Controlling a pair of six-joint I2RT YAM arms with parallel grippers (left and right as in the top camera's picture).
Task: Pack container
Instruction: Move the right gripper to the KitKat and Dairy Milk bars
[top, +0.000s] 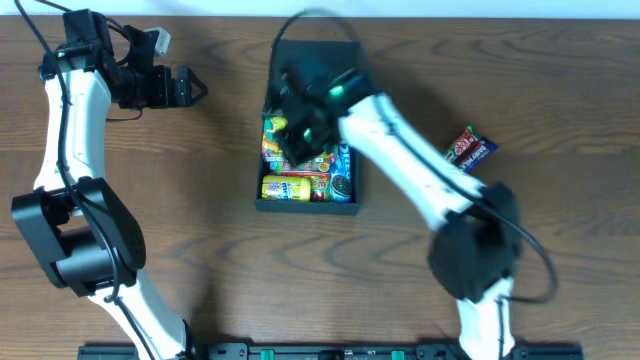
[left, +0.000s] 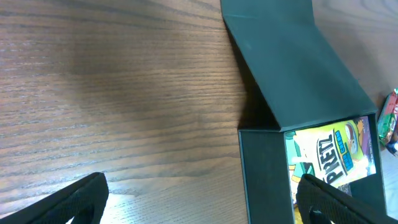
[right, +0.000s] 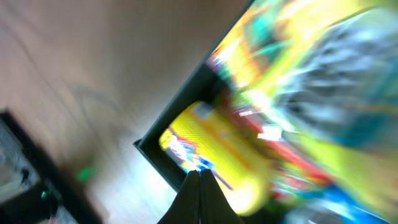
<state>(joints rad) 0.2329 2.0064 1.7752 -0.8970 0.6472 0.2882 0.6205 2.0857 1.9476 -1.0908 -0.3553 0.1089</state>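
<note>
The container (left: 292, 68) looks matt dark cardboard, the table (left: 124, 93) grained wood, the snack packets (top: 290, 188) probably glossy plastic.

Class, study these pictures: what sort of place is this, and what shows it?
Probably a robotics lab bench, not a home: a white left arm and right arm stand at a wood-grain table, the right one reaching into a dark container of snack packets.

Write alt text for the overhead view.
The right pincer reaches into an open dark box holding colourful snack packets. The left pincer hovers over the table, upper left; two loose packets lie right of the box.
</note>
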